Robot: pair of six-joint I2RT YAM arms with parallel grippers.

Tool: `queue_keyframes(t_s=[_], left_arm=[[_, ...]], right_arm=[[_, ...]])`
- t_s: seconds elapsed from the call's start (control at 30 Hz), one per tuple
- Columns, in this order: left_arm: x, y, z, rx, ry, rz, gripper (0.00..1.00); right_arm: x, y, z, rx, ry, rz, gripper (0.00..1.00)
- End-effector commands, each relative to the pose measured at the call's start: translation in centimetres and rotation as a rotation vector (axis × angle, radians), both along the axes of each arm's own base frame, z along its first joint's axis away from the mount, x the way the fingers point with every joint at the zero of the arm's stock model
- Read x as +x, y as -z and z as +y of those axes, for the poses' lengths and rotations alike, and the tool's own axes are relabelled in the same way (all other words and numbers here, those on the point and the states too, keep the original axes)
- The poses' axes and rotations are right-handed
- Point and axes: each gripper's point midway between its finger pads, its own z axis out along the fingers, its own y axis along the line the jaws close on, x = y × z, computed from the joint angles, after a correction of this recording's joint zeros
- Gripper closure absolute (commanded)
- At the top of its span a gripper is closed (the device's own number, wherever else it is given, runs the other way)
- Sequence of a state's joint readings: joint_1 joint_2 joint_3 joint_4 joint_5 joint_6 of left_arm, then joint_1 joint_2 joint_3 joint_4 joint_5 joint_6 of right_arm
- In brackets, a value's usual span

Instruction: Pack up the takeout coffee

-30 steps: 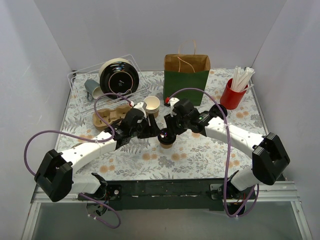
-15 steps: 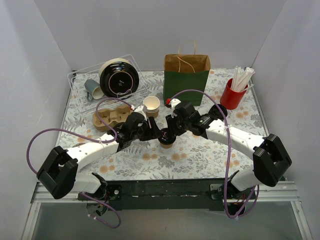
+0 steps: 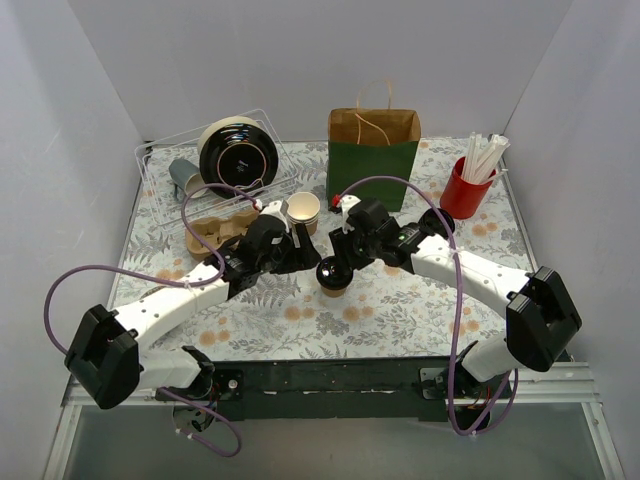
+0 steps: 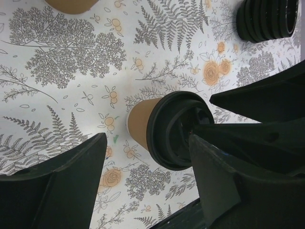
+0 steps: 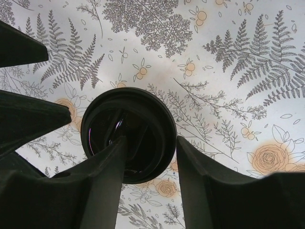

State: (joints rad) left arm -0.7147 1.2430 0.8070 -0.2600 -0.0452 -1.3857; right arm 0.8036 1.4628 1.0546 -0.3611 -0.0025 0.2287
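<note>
Cup (image 3: 333, 281) stands upright on the table (image 3: 400, 300), mid-front between the two arms, well short of the bag (image 3: 373, 160) at the back. Lid (image 3: 332, 269) is on.

Right gripper (image 5: 151, 140) sits right over the lid with its jaws apart. One finger (image 5: 102, 186) crosses the lid top, the other is at the lid's edge. It isn't clamping anything, and I can't tell if it touches.

Left gripper (image 4: 147, 140) is spread wide, with the cup wall (image 4: 140, 125) showing between its fingers. It looks clear on both sides and holds nothing.

Handling, my read:
- The paper cup is light and thin-walled, so it will dent or oval under a hard squeeze.
- The lid is only a press fit. Lifting by it risks popping it off, and the glossy plastic looks slippery.
- Can't see inside, so assume it's full and keep it vertical.
- The best hold is on the kraft wall just under the lid rim. The rolled rim and lid ring stiffen it there, and the paper gives friction.
- Use light closing force and stop once the wall gives.
- The bag is much taller than the cup, so it needs a clear lift over the rim before lowering in.
</note>
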Motion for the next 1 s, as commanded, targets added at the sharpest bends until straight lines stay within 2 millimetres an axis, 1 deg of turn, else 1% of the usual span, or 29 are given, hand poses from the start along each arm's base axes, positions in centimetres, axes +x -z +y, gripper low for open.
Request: queue_keyframes(t_s=[0.0,0.03,0.07,0.1,0.13,0.17,0.2,0.23,0.27,0.37,0.4,0.47,0.5,0.57,0.6,0.63,0.7,0.83,0.97], left_arm=[[0.2,-1.8,1.3,0.028,-0.035,-0.046,0.31],[0.1,-2.3,1.6,0.024,-0.04,-0.06,0.31],[0.0,-2.4,1.9,0.023,-0.048,-0.068,0.29],[0.0,-2.6,2.5,0.033,-0.067,-0.085,0.27],[0.0,-3.0,2.8,0.03,-0.074,-0.102,0.24],[-0.2,-4.3,3.3,0.014,-0.082,-0.137,0.11],[-0.2,-4.6,3.8,0.029,-0.086,-0.157,0.02],[-0.3,-5.0,4.0,0.032,-0.083,-0.174,0.02],[-0.5,-5.8,4.3,0.026,-0.079,-0.199,0.02],[-0.8,-6.0,5.4,0.074,-0.081,-0.221,0.02],[-1.1,-6.3,6.0,0.079,-0.084,-0.234,0.02],[-1.3,-6.3,6.9,0.109,-0.096,-0.252,0.02],[-1.6,-6.8,7.4,0.107,-0.104,-0.268,0.02],[-1.8,-6.6,8.0,0.122,-0.108,-0.279,0.02],[-2.0,-6.8,8.2,0.115,-0.11,-0.288,0.02],[-2.1,-6.8,8.3,0.115,-0.111,-0.292,0.02],[-2.2,-6.5,8.3,0.115,-0.11,-0.29,0.02],[-2.1,-6.5,8.4,0.12,-0.114,-0.29,0.02],[-2.1,-6.5,8.4,0.121,-0.116,-0.29,0.02]], right_arm=[[0.8,-3.0,0.7,0.023,-0.012,-0.052,0.43],[0.8,-3.5,0.7,0.032,-0.016,-0.065,0.32],[0.8,-3.7,0.7,0.036,-0.028,-0.083,0.28],[0.4,-3.9,1.0,0.058,-0.061,-0.075,0.21],[0.3,-4.2,1.1,0.064,-0.073,-0.083,0.09],[0.2,-4.2,1.1,0.057,-0.093,-0.092,0.04],[0.0,-4.1,1.2,0.059,-0.11,-0.087,0.01],[-0.1,-3.7,1.2,0.046,-0.119,-0.084,0.01],[-0.2,-3.5,1.1,0.033,-0.122,-0.083,0.01],[-0.5,-3.2,1.3,0.009,-0.131,-0.108,0.02],[-0.5,-3.2,1.4,-0.008,-0.125,-0.129,0.02],[-0.4,-3.1,1.3,-0.031,-0.111,-0.143,0.01],[-0.2,-3.2,1.2,-0.044,-0.097,-0.156,0.02],[-0.1,-3.0,1.4,-0.05,-0.096,-0.158,0.01],[-0.2,-3.2,1.7,-0.042,-0.103,-0.156,0.02],[-0.1,-2.8,1.8,-0.05,-0.106,-0.149,0.01],[-0.2,-2.9,2.2,-0.055,-0.113,-0.147,0.01],[-0.3,-2.0,2.7,-0.09,-0.116,-0.131,0.01],[0.1,-1.3,2.3,-0.128,-0.08,-0.13,0.03]])
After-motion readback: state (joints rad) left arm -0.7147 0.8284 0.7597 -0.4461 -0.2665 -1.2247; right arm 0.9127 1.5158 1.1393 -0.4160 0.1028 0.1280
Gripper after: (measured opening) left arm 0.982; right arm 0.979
